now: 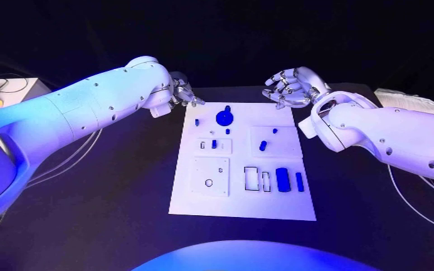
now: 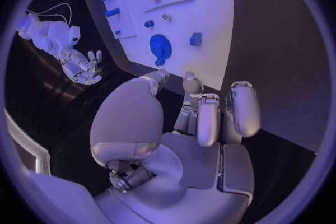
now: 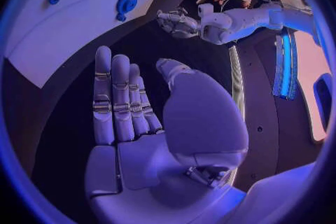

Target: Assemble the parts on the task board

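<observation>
The white task board [image 1: 237, 199] lies in the middle of the black table. Several small blue parts sit on it: a round knob-like piece [image 1: 224, 117] near the far edge, small blocks [image 1: 263, 145] in the middle, and two upright bars [image 1: 283, 179] near the right side. My left hand [image 1: 184, 92] hovers just beyond the board's far left corner, fingers apart and holding nothing. My right hand [image 1: 290, 89] hovers beyond the far right corner, also empty with fingers spread. The left wrist view shows the left hand [image 2: 196, 123] with the round piece [image 2: 160, 46] beyond its fingers. The right wrist view shows the right hand [image 3: 140, 117] with straight fingers.
A pale box [image 1: 18, 89] with cables sits at the table's far left. A white object [image 1: 402, 98] lies at the far right edge. Bare black table [image 1: 108, 208] flanks the board on both sides and in front.
</observation>
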